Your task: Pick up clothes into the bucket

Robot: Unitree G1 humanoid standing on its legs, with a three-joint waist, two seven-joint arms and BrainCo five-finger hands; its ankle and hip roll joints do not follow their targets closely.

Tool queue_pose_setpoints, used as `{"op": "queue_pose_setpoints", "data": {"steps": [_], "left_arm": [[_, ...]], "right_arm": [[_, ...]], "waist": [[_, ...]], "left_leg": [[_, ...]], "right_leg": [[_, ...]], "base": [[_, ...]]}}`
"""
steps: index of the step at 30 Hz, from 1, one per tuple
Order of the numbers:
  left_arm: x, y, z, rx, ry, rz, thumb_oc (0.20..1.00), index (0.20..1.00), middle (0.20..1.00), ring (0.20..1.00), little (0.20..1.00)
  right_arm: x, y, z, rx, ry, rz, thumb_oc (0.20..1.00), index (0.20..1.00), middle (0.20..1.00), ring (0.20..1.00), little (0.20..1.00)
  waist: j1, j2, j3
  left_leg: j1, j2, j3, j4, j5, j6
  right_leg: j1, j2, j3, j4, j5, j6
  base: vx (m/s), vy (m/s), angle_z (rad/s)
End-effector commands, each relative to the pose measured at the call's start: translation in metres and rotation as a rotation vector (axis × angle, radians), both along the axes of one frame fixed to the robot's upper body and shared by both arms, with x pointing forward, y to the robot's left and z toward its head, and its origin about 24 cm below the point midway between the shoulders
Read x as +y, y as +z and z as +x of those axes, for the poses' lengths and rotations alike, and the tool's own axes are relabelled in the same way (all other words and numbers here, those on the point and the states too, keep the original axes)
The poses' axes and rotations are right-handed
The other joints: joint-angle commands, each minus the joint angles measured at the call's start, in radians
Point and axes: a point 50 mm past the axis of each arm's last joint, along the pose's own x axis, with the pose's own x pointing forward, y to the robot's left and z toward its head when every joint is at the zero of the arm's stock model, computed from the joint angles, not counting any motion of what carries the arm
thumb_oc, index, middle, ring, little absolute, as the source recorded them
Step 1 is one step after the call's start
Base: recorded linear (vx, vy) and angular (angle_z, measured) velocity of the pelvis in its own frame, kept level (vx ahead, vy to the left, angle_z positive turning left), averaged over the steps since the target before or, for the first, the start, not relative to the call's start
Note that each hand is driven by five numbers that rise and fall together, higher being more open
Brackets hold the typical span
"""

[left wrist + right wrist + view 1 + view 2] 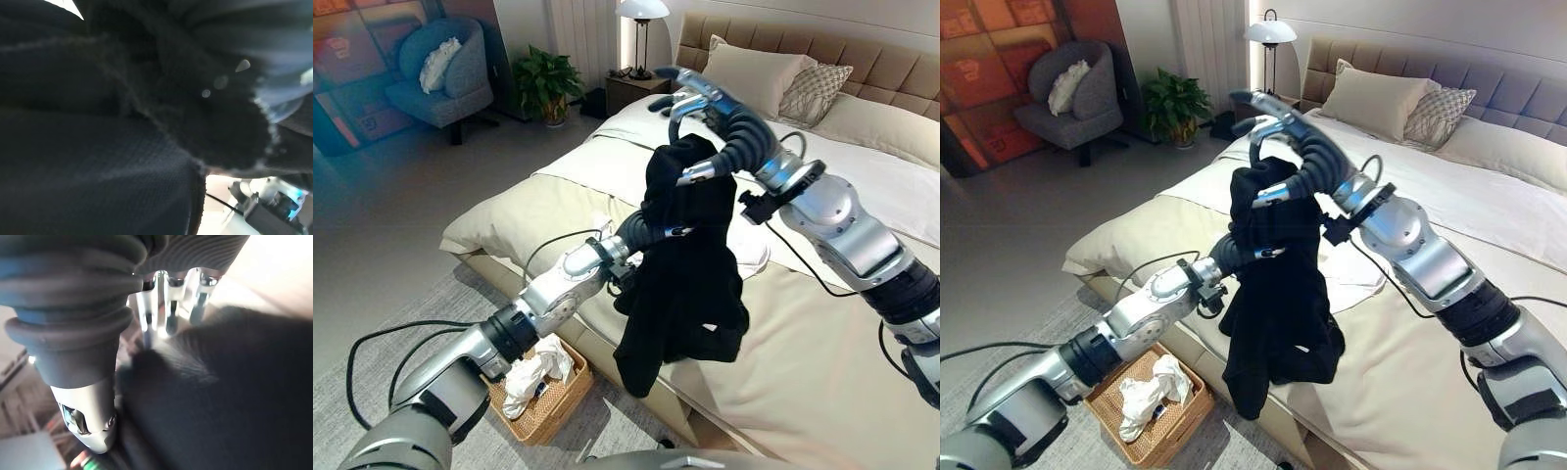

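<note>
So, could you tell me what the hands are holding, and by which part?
The right hand grips the black fabric garment by its top edge; the left hand is buried in its folds, grip unclear.

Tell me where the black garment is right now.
The black garment hangs mid-air at centre, above the bed's near edge, held up by the right hand, the left hand buried in its folds.

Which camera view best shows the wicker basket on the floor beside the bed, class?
The right eye view shows the wicker basket best: its whole rim and the white cloth inside are visible. In the left eye view the left arm partly covers it. The wrist views show the black garment close up.
</note>
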Motion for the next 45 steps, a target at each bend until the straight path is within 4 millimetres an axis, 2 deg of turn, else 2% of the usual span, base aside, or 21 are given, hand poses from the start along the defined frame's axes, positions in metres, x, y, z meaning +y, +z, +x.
{"op": "queue_pose_setpoints", "data": {"steps": [1, 2, 3, 5, 7, 8, 9, 12, 14, 17, 18, 19, 21, 24, 28, 33, 39, 45], "left_arm": [[0.047, 0.044, 0.01, -0.283, 0.18, 0.046, 0.2, 0.2, 0.2, 0.2, 0.2], [0.059, 0.043, 0.008, -0.291, 0.223, 0.048, 0.2, 0.2, 0.2, 0.2, 0.2], [0.081, 0.04, 0.006, -0.293, 0.312, 0.052, 0.2, 0.2, 0.2, 0.2, 0.2], [0.1, 0.033, 0.001, -0.276, 0.386, 0.063, 0.2, 0.2, 0.2, 0.2, 0.2], [0.138, 0.023, -0.011, -0.272, 0.537, 0.121, 0.2, 0.2, 0.2, 0.2, 0.2], [0.152, 0.024, -0.017, -0.286, 0.59, 0.148, 0.2, 0.2, 0.2, 0.2, 0.2], [0.17, 0.024, -0.021, -0.301, 0.67, 0.171, 0.2, 0.2, 0.2, 0.2, 0.2], [0.207, 0.027, -0.037, -0.336, 0.826, 0.242, 0.2, 0.2, 0.2, 0.2, 0.2], [0.234, 0.041, -0.049, -0.395, 0.956, 0.274, 0.2, 0.2, 0.2, 0.2, 0.2], [0.255, 0.054, -0.061, -0.458, 1.069, 0.265, 0.2, 0.2, 0.2, 0.2, 0.2], [0.263, 0.058, -0.065, -0.478, 1.118, 0.265, 0.2, 0.2, 0.2, 0.2, 0.2], [0.264, 0.058, -0.065, -0.483, 1.132, 0.26, 0.2, 0.2, 0.2, 0.2, 0.2], [0.268, 0.066, -0.064, -0.563, 1.221, 0.27, 0.2, 0.2, 0.2, 0.2, 0.2], [0.273, 0.063, -0.059, -0.581, 1.308, 0.269, 0.2, 0.2, 0.2, 0.2, 0.2], [0.275, 0.06, -0.047, -0.565, 1.364, 0.268, 0.2, 0.2, 0.2, 0.2, 0.2], [0.273, 0.07, -0.029, -0.584, 1.384, 0.254, 0.2, 0.2, 0.2, 0.2, 0.2], [0.288, 0.082, -0.019, -0.59, 1.463, 0.314, 0.2, 0.2, 0.2, 0.2, 0.2], [0.292, 0.101, -0.014, -0.642, 1.509, 0.352, 0.2, 0.2, 0.2, 0.2, 0.2]], "right_arm": [[-0.031, 0.009, -0.008, -0.077, -0.093, 0.137, 1.0, 1.0, 1.0, 1.0, 1.0], [-0.041, 0.0, -0.007, -0.047, -0.128, 0.171, 1.0, 1.0, 1.0, 1.0, 1.0], [-0.058, -0.022, -0.005, 0.033, -0.193, 0.254, 1.0, 1.0, 1.0, 1.0, 1.0], [-0.067, -0.044, -0.006, 0.102, -0.237, 0.312, 1.0, 1.0, 1.0, 1.0, 1.0], [-0.084, -0.096, -0.014, 0.281, -0.328, 0.439, 1.0, 1.0, 1.0, 1.0, 1.0], [-0.088, -0.112, -0.018, 0.329, -0.356, 0.448, 1.0, 1.0, 1.0, 1.0, 1.0], [-0.098, -0.136, -0.024, 0.4, -0.432, 0.466, 1.0, 1.0, 1.0, 1.0, 1.0], [-0.113, -0.197, -0.044, 0.604, -0.571, 0.48, 1.0, 1.0, 1.0, 1.0, 1.0], [-0.123, -0.241, -0.067, 0.748, -0.704, 0.39, 1.0, 1.0, 1.0, 1.0, 1.0], [-0.125, -0.295, -0.101, 0.965, -0.806, 0.29, 1.0, 1.0, 1.0, 1.0, 1.0], [-0.125, -0.324, -0.123, 1.097, -0.852, 0.209, 1.0, 1.0, 1.0, 1.0, 1.0], [-0.125, -0.329, -0.126, 1.124, -0.867, 0.17, 1.0, 1.0, 1.0, 1.0, 1.0], [-0.122, -0.362, -0.154, 1.285, -0.907, 0.01, 1.0, 1.0, 1.0, 1.0, 1.0], [-0.121, -0.381, -0.174, 1.384, -0.916, -0.174, 1.0, 1.0, 1.0, 1.0, 1.0], [-0.123, -0.388, -0.182, 1.429, -0.942, -0.207, 1.0, 1.0, 1.0, 1.0, 1.0], [-0.127, -0.382, -0.166, 1.373, -0.967, -0.192, 1.0, 1.0, 1.0, 1.0, 1.0], [-0.127, -0.371, -0.14, 1.278, -0.947, -0.207, 1.0, 1.0, 1.0, 1.0, 1.0], [-0.121, -0.366, -0.13, 1.225, -0.946, -0.162, 1.0, 1.0, 1.0, 1.0, 1.0]], "waist": [[0.024, -0.033, -0.032], [0.027, -0.033, -0.031], [0.032, -0.029, -0.023], [0.037, -0.031, -0.023], [0.039, -0.03, -0.018], [0.04, -0.03, -0.015], [0.043, -0.029, -0.008], [0.042, -0.029, -0.001], [0.043, -0.028, 0.007], [0.044, -0.033, 0.02], [0.047, -0.034, 0.03], [0.045, -0.037, 0.034], [0.049, -0.041, 0.05], [0.048, -0.046, 0.067], [0.038, -0.047, 0.12], [0.026, -0.054, 0.214], [0.01, -0.067, 0.288], [0.001, -0.087, 0.342]], "left_leg": [[0.013, 0.015, -0.002, 0.029, -0.092, -0.013], [0.014, 0.015, -0.002, 0.03, -0.093, -0.012], [0.021, 0.016, 0.0, 0.031, -0.1, -0.011], [0.013, 0.016, 0.0, 0.034, -0.098, -0.01], [0.013, 0.017, 0.002, 0.038, -0.102, -0.008], [0.012, 0.018, 0.002, 0.04, -0.103, -0.007], [0.01, 0.018, 0.002, 0.042, -0.104, -0.006], [0.004, 0.018, 0.004, 0.049, -0.106, -0.006], [0.001, 0.019, 0.004, 0.051, -0.108, -0.006], [-0.015, 0.019, 0.0, 0.059, -0.109, -0.007], [-0.017, 0.02, 0.0, 0.063, -0.114, -0.008], [-0.029, 0.018, -0.003, 0.066, -0.109, -0.007], [-0.04, 0.018, -0.007, 0.072, -0.112, -0.009], [-0.069, 0.011, -0.015, 0.074, -0.103, -0.009], [-0.134, -0.003, -0.023, 0.117, -0.103, -0.007], [-0.288, -0.026, -0.032, 0.289, -0.141, 0.007], [-0.455, -0.019, -0.025, 0.484, -0.208, 0.028], [-0.624, -0.014, -0.042, 0.619, -0.24, 0.036]], "right_leg": [[0.005, -0.101, -0.01, 0.05, -0.027, 0.115], [0.005, -0.101, -0.011, 0.05, -0.028, 0.115], [0.011, -0.099, -0.011, 0.049, -0.031, 0.115], [0.006, -0.1, -0.014, 0.05, -0.03, 0.114], [0.005, -0.098, -0.013, 0.053, -0.034, 0.112], [0.004, -0.098, -0.012, 0.053, -0.036, 0.112], [0.002, -0.098, -0.012, 0.056, -0.036, 0.112], [-0.004, -0.096, -0.013, 0.063, -0.04, 0.111], [-0.007, -0.096, -0.015, 0.064, -0.042, 0.111], [-0.018, -0.096, -0.019, 0.068, -0.041, 0.112], [-0.019, -0.095, -0.021, 0.071, -0.044, 0.113], [-0.029, -0.098, -0.021, 0.073, -0.041, 0.112], [-0.036, -0.098, -0.024, 0.078, -0.044, 0.113], [-0.06, -0.106, -0.03, 0.082, -0.04, 0.114], [-0.112, -0.118, -0.026, 0.112, -0.036, 0.114], [-0.238, -0.144, -0.002, 0.224, -0.047, 0.102], [-0.402, -0.16, 0.048, 0.385, -0.087, 0.088], [-0.553, -0.159, 0.058, 0.485, -0.117, 0.076]], "base": [[0.0, 0.0, 0.0], [0.0, 0.0, 0.0], [0.0, 0.0, 0.0], [0.0, 0.0, 0.0], [0.02, 0.004, -0.03], [0.01, 0.013, -0.03], [0.01, 0.011, -0.03], [0.01, 0.023, -0.05], [0.0, 0.012, 0.02], [0.0, 0.0, 0.0], [-0.03, 0.013, 0.05], [-0.04, 0.017, 0.04], [-0.05, 0.015, 0.02], [-0.05, 0.026, 0.05], [-0.11, 0.04, 0.03], [-0.15, 0.067, 0.06], [-0.09, 0.06, -0.03], [-0.07, 0.004, -0.04]]}}
